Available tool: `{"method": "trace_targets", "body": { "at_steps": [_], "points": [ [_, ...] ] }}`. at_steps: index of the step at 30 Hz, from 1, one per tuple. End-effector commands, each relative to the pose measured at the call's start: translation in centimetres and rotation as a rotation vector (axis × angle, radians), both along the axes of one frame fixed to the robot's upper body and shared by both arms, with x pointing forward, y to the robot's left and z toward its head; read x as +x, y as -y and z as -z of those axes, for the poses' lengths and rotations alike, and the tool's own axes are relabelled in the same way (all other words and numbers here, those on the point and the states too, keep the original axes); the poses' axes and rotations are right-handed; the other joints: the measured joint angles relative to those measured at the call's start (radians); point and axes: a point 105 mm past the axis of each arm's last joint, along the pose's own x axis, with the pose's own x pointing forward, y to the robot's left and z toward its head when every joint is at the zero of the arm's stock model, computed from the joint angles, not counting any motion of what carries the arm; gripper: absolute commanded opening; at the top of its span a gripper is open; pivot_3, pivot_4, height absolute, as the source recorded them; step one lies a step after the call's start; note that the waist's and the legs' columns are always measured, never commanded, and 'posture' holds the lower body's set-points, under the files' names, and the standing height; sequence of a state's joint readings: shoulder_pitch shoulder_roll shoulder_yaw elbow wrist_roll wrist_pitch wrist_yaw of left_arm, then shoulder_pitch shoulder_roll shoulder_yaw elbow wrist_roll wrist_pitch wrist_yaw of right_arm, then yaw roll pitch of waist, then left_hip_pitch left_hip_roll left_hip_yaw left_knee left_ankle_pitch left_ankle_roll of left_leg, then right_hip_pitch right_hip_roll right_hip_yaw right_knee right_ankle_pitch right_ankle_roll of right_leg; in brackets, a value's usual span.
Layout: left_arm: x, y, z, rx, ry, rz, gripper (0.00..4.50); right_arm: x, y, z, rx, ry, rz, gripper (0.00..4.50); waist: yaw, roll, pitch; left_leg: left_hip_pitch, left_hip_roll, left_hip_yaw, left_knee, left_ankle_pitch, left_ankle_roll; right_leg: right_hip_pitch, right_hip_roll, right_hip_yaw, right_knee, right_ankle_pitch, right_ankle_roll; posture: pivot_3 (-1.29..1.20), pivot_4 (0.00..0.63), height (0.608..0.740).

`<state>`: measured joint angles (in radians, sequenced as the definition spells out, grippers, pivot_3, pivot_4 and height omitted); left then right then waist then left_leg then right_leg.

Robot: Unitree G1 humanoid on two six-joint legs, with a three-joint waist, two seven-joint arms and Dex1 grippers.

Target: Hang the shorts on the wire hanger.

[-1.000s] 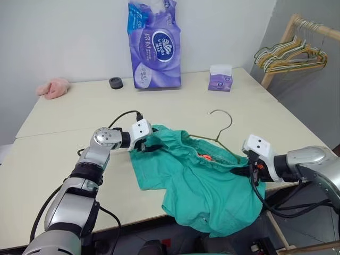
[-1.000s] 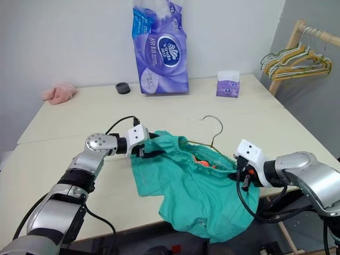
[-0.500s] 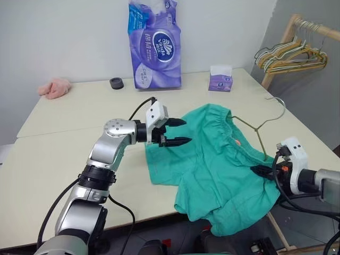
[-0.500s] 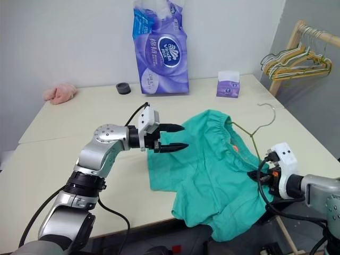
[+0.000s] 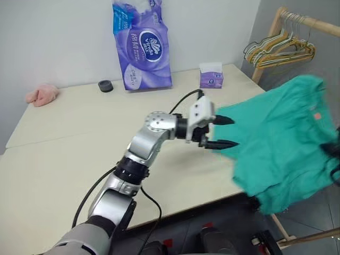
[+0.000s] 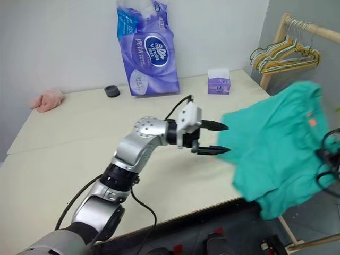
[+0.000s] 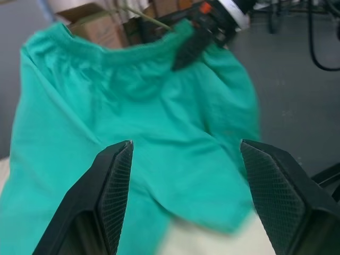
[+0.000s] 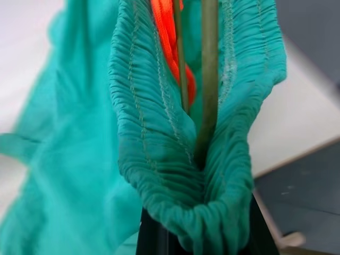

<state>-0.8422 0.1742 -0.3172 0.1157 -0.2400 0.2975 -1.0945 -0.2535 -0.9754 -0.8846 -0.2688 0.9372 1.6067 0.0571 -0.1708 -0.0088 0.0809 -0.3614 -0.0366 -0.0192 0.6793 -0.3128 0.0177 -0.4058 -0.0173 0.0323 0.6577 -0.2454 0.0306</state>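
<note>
We list the shorts [image 5: 281, 143] with the wire hanger [image 8: 208, 79] pinched in our right gripper [image 8: 196, 234], left gripper [image 5: 223, 133] spread, empty.

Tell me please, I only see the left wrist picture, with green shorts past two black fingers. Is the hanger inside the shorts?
Observer: Yes. The right wrist view shows the wire hanger running through the gathered waistband of the shorts, beside an orange tag.
Operator: Are the shorts lying on the table?
Observer: No. In the head views they hang in the air off the right edge of the table, partly over the floor.
Operator: Is there somewhere to hang them?
Observer: A wooden rack holding a bunch of hangers stands just behind them.
</note>
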Motion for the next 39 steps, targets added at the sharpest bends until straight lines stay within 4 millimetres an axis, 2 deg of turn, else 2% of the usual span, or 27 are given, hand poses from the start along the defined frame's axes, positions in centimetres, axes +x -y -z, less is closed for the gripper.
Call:
{"method": "trace_targets", "body": {
  "at_steps": [1,3,6,15,21,28,34,39],
  "points": [
    [0.3,1.4,-1.6,-0.013,0.096,-0.028,3.39,0.0,2.4,-2.4,0.007,0.047,0.131,0.0,-0.014,0.0,0.001,0.001,0.0,0.003,0.0,-0.001,0.001,0.0,0.0,0.003,0.0,-0.002,0.004,-0.35,0.121,0.74],
    [0.1,2.4,-2.1,-0.027,0.115,-0.024,3.39,0.1,4.0,-3.5,0.012,0.048,0.217,0.0,-0.024,0.005,0.006,0.001,-0.002,0.007,0.0,-0.002,0.004,0.0,-0.001,0.007,-0.001,-0.003,0.01,-0.35,0.125,0.74],
    [-0.4,3.1,-2.3,-0.03,0.125,-0.003,3.39,0.3,5.4,-4.5,0.051,0.048,0.29,0.0,-0.029,0.014,0.01,0.001,-0.004,0.015,0.001,-0.005,0.009,0.0,-0.004,0.014,-0.007,-0.001,0.017,-0.34,0.13,0.74],
    [-1.1,5.1,-4.0,-0.065,0.165,0.036,3.39,0.6,9.5,-5.6,0.08,0.009,0.472,0.0,-0.033,0.019,0.023,0.003,-0.004,0.026,0.001,-0.007,0.013,0.0,-0.002,0.025,-0.012,0.001,0.023,-0.31,0.138,0.74],
    [-1.4,6.1,-5.6,-0.101,0.172,0.065,3.39,0.0,12.6,-5.7,0.0,-0.025,0.54,0.0,-0.03,0.021,0.037,0.005,-0.004,0.032,0.0,-0.01,0.017,0.0,-0.002,0.032,-0.014,0.002,0.026,-0.28,0.141,0.74],
    [-1.8,7.2,-7.9,-0.149,0.159,0.104,3.39,-0.5,14.7,-5.4,-0.029,-0.045,0.569,0.0,-0.03,0.021,0.044,0.007,-0.004,0.039,-0.001,-0.011,0.019,-0.001,-0.002,0.039,-0.013,0.002,0.029,-0.26,0.139,0.74],
    [-2.0,7.9,-9.0,-0.165,0.172,0.129,3.39,-0.8,15.4,-5.0,-0.032,-0.065,0.568,0.0,-0.03,0.022,0.046,0.01,-0.004,0.043,-0.002,-0.011,0.019,-0.001,-0.002,0.042,-0.013,0.001,0.03,-0.26,0.136,0.74],
    [-2.3,8.5,-10.3,-0.187,0.165,0.158,3.39,-1.1,16.1,-5.5,-0.055,-0.04,0.575,0.0,-0.032,0.023,0.052,0.012,-0.005,0.047,-0.002,-0.011,0.02,-0.001,-0.002,0.043,-0.013,0.002,0.032,-0.26,0.133,0.74]
  ]
}}
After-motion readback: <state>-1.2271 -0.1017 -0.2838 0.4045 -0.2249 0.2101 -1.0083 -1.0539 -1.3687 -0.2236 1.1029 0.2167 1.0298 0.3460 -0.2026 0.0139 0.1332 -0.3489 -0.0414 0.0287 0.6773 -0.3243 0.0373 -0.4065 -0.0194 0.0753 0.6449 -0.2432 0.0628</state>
